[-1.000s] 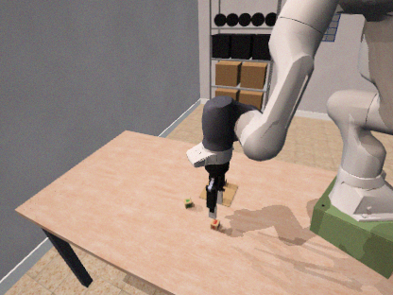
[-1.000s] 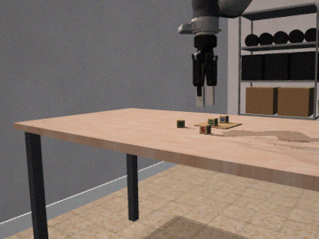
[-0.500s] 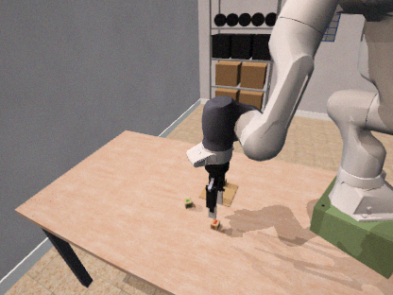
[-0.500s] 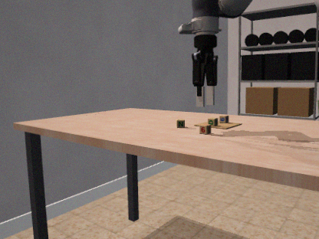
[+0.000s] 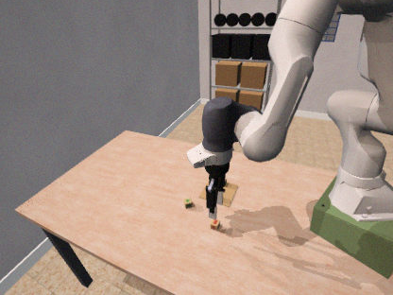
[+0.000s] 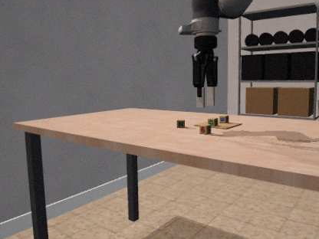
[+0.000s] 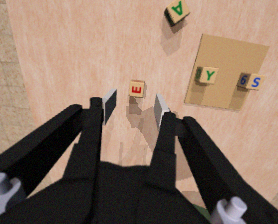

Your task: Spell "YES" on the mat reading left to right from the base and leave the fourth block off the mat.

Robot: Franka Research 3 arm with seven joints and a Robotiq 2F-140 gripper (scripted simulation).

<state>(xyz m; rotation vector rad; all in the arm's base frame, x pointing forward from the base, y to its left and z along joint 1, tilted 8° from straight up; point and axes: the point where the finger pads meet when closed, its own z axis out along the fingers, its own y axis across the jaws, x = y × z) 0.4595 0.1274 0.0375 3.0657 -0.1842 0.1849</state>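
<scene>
My gripper (image 7: 135,99) (image 6: 205,99) is partly open and empty, high above the table. The E block (image 7: 136,89), red letter on top, lies on the bare table right below, seen between my fingertips; it also shows in the top and exterior views (image 5: 215,224) (image 6: 205,129). The tan mat (image 7: 225,72) lies to the right in the wrist view and carries the Y block (image 7: 208,75), green letter, and the S block (image 7: 251,81), blue letter, side by side. The A block (image 7: 176,11) (image 5: 188,202), green letter, lies off the mat on the table. In the top view my gripper (image 5: 213,211) hides the blocks on the mat (image 5: 224,194).
The robot's green base (image 5: 354,234) stands at the table's right end. A shelf with boxes (image 5: 241,74) stands against the far wall, away from the table. The table's near edge runs along the left of the wrist view.
</scene>
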